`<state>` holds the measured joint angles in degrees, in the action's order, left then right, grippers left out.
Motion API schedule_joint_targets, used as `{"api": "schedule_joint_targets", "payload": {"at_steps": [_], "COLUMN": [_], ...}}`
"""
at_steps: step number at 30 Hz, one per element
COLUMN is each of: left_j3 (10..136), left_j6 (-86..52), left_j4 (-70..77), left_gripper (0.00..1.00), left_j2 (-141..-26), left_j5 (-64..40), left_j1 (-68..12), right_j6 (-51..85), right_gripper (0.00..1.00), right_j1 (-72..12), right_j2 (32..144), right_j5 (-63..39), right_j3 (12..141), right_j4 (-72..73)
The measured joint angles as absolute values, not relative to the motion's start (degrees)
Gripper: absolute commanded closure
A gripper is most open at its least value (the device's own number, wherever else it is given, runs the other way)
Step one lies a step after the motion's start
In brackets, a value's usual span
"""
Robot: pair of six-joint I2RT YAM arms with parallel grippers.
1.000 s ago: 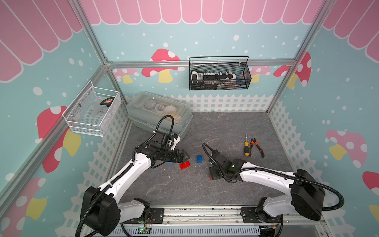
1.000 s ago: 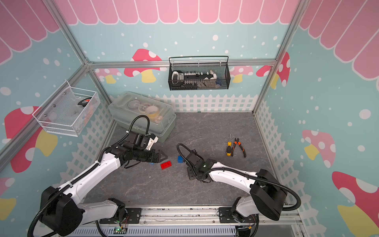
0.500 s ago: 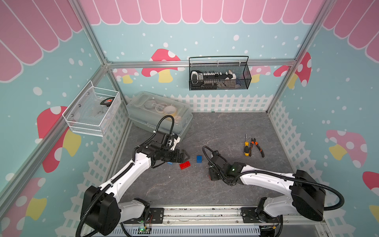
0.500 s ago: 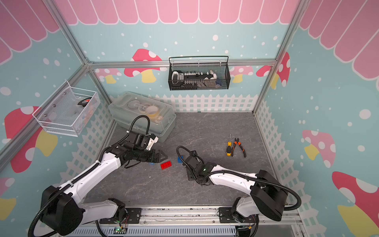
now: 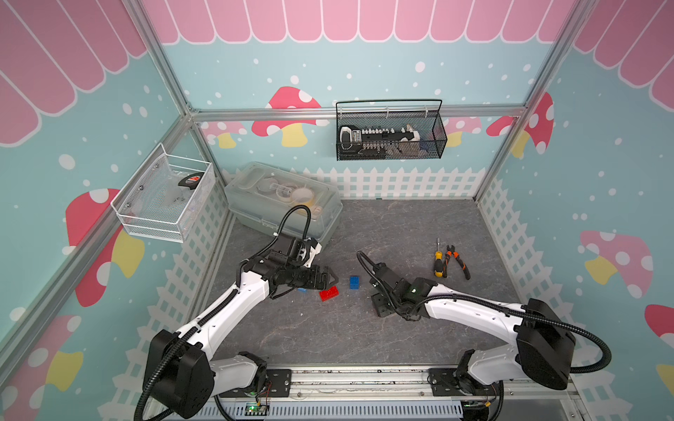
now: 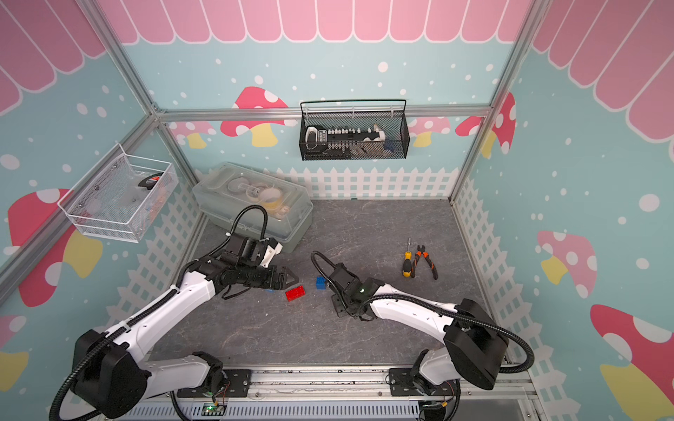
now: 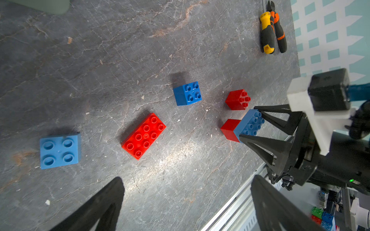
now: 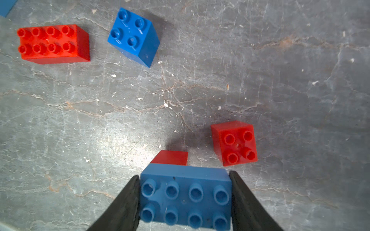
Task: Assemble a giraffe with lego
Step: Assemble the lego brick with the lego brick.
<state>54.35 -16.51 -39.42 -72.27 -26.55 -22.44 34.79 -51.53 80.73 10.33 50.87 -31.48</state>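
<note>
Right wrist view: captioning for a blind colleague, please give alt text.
The right claw grips a long blue eight-stud plastic brick by its ends; the brick sits atop a partly hidden red brick. On the grey stone-patterned table beyond lie a square red four-stud brick, a square blue four-stud brick and a long red eight-stud brick.

You can read no words or numbers. The bumps on the long blue brick (image 8: 185, 200) held in the right pincer (image 8: 184, 177) show no clear letters. The red sticker (image 5: 193, 179) in the white basket (image 5: 151, 226), far from that pincer, is too small to read.
</note>
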Motion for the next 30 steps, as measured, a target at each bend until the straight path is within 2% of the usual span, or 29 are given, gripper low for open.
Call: {"api": "schedule_joint_targets", "payload": {"at_steps": [30], "left_j3": [54.35], "left_j6": [-16.51], "left_j4": [-39.44], "left_gripper": [0.01], "left_j2": [-72.27], "left_j5": [-26.15], "left_j1": [-22.59], "right_j6": [23.09], "right_gripper": [0.56], "right_j1": [-44.51], "right_j2": [82.37], "right_j5": [3.25], "right_j3": [49.12], "right_j4": [-25.63]}}
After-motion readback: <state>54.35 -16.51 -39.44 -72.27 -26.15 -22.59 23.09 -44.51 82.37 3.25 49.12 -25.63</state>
